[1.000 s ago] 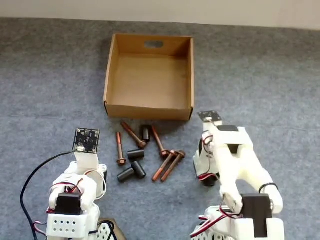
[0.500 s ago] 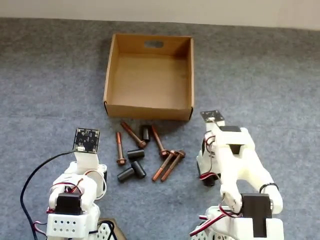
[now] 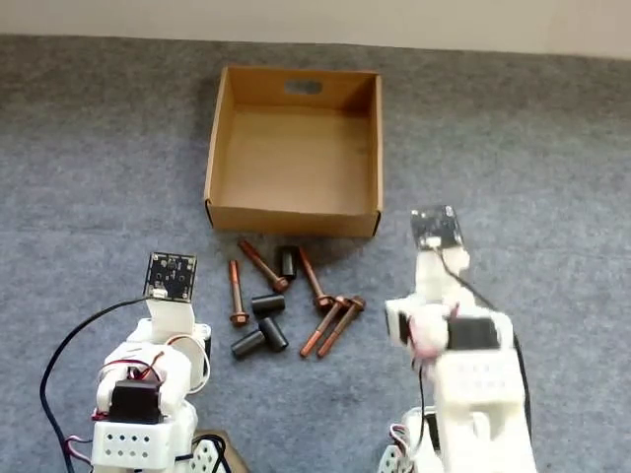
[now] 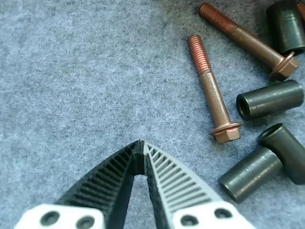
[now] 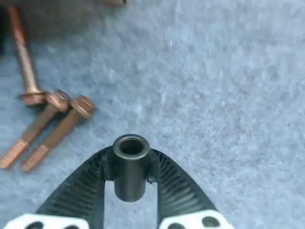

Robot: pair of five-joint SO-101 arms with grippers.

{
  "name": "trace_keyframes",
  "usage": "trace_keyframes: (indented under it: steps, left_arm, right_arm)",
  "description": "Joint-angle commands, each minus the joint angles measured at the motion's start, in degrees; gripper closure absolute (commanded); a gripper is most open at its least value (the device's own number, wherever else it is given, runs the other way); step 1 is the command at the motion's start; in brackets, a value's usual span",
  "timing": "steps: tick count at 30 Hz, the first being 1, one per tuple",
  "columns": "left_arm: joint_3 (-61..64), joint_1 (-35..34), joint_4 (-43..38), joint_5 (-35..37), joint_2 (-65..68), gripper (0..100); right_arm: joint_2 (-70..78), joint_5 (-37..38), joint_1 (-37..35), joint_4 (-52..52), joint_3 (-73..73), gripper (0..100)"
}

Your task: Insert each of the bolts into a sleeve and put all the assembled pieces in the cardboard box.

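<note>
1. Closest in, the right gripper [image 5: 129,156] is clamped on a dark sleeve [image 5: 129,174]. One ribbed finger [image 5: 83,188] presses against each side, and the sleeve's open bore faces up toward the wrist camera.
2. Beyond that held sleeve lies grey carpet [image 5: 228,86]. Near it rest three copper bolts [image 5: 56,128], two side by side and a third [image 5: 23,57] at an angle, their heads bunched together.
3. Over at the other arm, the left gripper [image 4: 141,144] has its two ribbed fingers [image 4: 109,179] pressed together with the tips touching, above bare carpet.
4. Near the left gripper lies one bolt [image 4: 213,95]. Just beside its flanged head sit three loose sleeves [image 4: 269,98], two of them touching. A second bolt [image 4: 245,40] and a fourth sleeve [image 4: 285,24] lie farther off.
5. In the high view, the right arm [image 3: 463,345] stands at the lower right of the frame and the left arm [image 3: 148,384] at the lower left, well apart.
6. Between the arms, at lower centre, five bolts [image 3: 236,293] and four sleeves [image 3: 267,304] lie flat in a loose scatter on the carpet, each bolt lying outside the sleeves.
7. At upper centre sits the cardboard box [image 3: 294,215], open at the top, with its brown floor in plain sight and a hand slot [image 3: 303,87] cut in the far wall. Its near wall stands just beyond the scatter.
</note>
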Motion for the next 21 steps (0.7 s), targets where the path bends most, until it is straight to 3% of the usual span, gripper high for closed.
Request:
trace_keyframes:
  steps: [1,6,10,12,15,21]
  left_arm:
    - [1.0,0.9,0.1,-0.2,-0.2,99]
    - [1.0,1.0,0.0,-0.2,-0.2,99]
    - [0.6,1.7,-2.4,-0.4,-0.2,99]
    - [-2.2,-0.3,-6.5,-0.4,-0.2,99]
    - [-11.2,-8.7,-9.6,-0.7,-0.2,99]
    - [-15.9,-14.4,-19.7,-19.0,-0.2,99]
  right_arm:
    - [-10.7,-1.6,-4.2,-3.6,3.4,99.2]
    - [-11.4,-4.1,-6.1,-13.8,11.3,99.2]
    - [-10.8,-8.1,-6.0,-16.0,13.8,99.2]
    - [-10.9,-8.0,-6.0,-16.0,14.1,99.2]
    - [-11.0,-8.0,-5.8,-16.0,14.2,99.2]
    - [-11.0,-8.0,-5.9,-16.0,14.2,99.2]
